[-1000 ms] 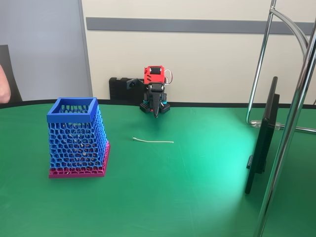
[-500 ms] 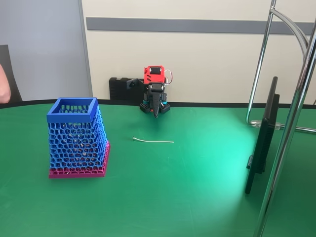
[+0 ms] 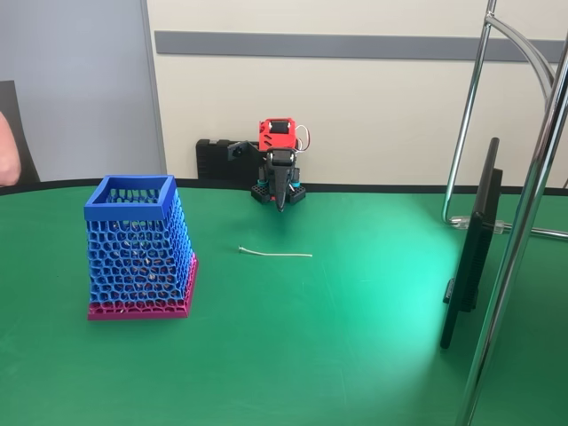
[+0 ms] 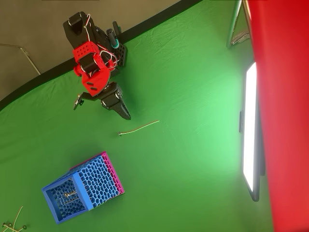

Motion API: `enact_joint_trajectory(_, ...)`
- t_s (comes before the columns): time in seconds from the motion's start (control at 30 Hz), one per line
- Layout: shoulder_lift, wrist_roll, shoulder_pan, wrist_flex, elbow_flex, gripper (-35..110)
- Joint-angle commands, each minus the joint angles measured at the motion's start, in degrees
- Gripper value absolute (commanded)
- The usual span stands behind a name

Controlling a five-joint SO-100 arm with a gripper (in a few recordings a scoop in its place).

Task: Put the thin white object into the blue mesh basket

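One blue mesh basket [image 3: 139, 248], several thin white objects [image 3: 275, 255], one gripper [image 3: 281, 206], on one green table [image 3: 337, 355]. Nearest in the fixed view: a broad bare stretch of green cloth across the whole front of the table, bounded at the right by a chrome stand [image 3: 515, 266] and a dark flat panel [image 3: 470, 257] standing on edge. Basket: upright at the left, square solid blue rim on top, honeycomb walls flaring down to a magenta-pink base [image 3: 142, 309]; in the overhead view the basket [image 4: 82, 188] has its mouth open upward, and some small items lie inside, too small to identify. One thin white object: lying flat on the cloth near the middle of the table, to the right of the basket and well apart from it, straight, with a small hooked end at its left tip in the fixed view; in the overhead view the stick [image 4: 139, 128] lies aslant, its knobbed end toward the basket side. Open cloth surrounds it on every side. Gripper: behind the stick, at the far edge of the table, on a red and black arm [image 3: 278, 155]; dark fingers drawn together to a point aimed downward, holding nothing. In the overhead view the gripper [image 4: 126, 116] tip hangs just beside the stick, not touching it. Farthest: black table rim [image 3: 382, 188], then a pale wall with a grey strip [image 3: 355, 44].
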Motion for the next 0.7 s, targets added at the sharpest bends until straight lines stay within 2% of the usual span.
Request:
enact_joint_trajectory(0.0,-1.1,0.4,0.0,-1.0,0.4,1)
enact_joint_trajectory(0.67,-1.7,-0.1,-0.4,-1.5,0.3,1)
